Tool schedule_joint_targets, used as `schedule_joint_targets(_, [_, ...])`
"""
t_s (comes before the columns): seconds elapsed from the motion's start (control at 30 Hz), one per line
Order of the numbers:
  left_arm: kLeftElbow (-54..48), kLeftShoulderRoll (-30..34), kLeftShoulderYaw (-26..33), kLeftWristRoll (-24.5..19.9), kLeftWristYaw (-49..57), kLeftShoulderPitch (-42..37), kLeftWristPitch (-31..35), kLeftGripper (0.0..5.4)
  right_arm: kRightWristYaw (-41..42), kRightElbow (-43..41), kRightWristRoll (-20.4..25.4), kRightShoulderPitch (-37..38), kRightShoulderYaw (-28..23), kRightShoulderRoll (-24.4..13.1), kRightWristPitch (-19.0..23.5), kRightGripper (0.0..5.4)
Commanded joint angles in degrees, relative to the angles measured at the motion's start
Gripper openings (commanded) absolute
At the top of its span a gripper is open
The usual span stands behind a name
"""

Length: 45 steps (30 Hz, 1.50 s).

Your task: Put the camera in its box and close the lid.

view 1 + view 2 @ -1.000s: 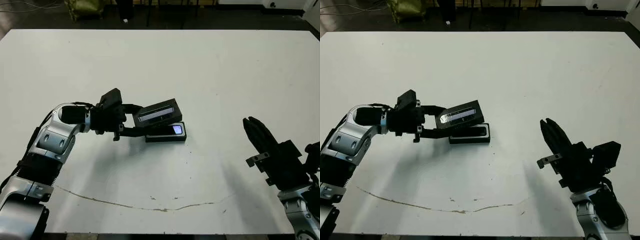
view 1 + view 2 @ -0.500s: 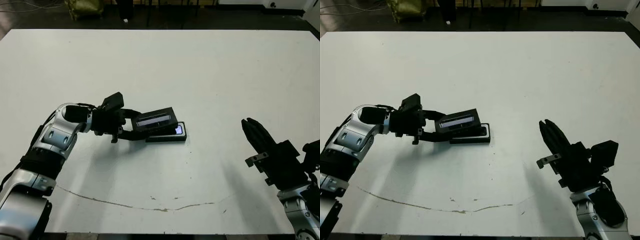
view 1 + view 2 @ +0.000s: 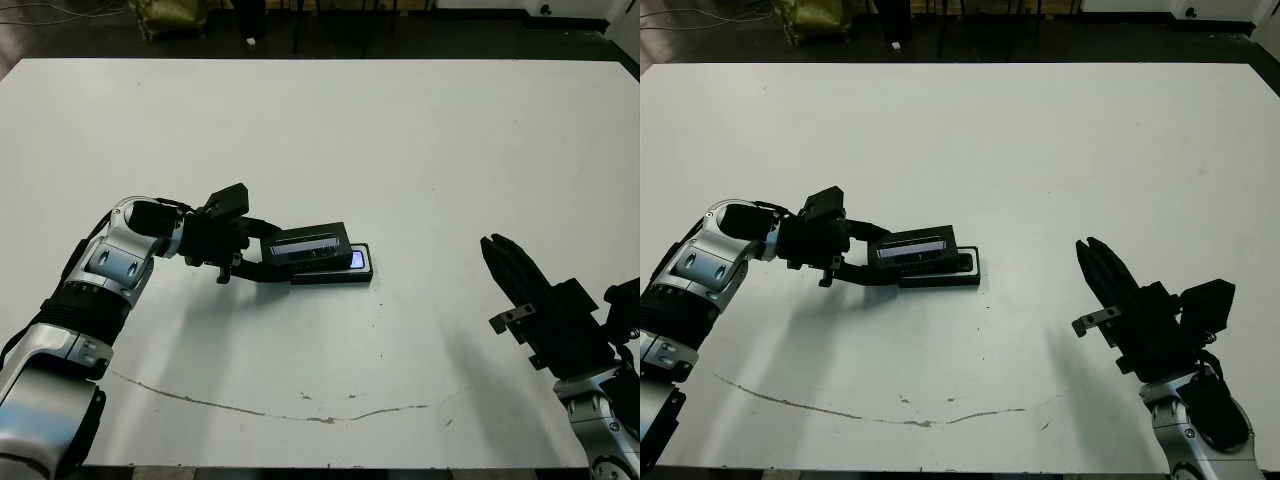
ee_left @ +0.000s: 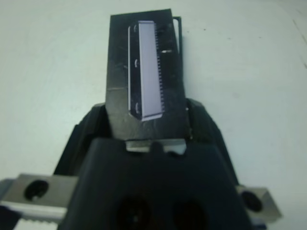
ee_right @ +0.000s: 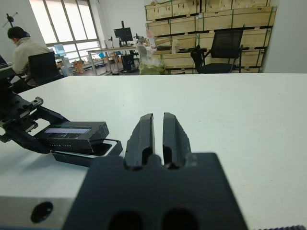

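Left eye view: my left gripper (image 3: 268,258) pinches the lid (image 3: 308,243) low over the box (image 3: 333,271); the camera (image 3: 355,260) shows inside. Right wrist view: right gripper (image 5: 158,132) idle, fingers pressed together. I'd square edges before pressing down.

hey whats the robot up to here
The left hand grips the lid and holds it low over the box, tilted and not yet seated. The camera lies in the box, its glossy patch showing at the uncovered end. The right hand hovers shut, away from the box, holding nothing.
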Motion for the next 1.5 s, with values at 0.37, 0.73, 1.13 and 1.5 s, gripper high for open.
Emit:
schedule_joint_targets(0.37, [0.90,0.50,-2.30,2.36,-1.48,0.16,0.71,2.33,3.02,3.90,0.61,-0.64,-1.37,-1.24,-1.92,0.00])
schedule_joint_targets(0.73, [-3.46,-0.41,-4.41,3.05,-0.60,0.90,0.49,2.33,-0.39,-0.67,0.81,-0.01,-2.78,-3.08,3.43,0.00])
schedule_joint_targets(1.13, [-3.29,-0.54,-3.61,2.02,-0.84,1.47,-0.13,2.33,1.60,1.83,0.94,-0.81,-2.66,-2.98,1.82,0.00])
schedule_joint_targets(1.5, [0.53,-0.67,-2.24,2.23,1.57,0.67,-0.87,2.33,2.47,1.42,0.57,-1.03,-2.56,-3.52,1.21,0.00])
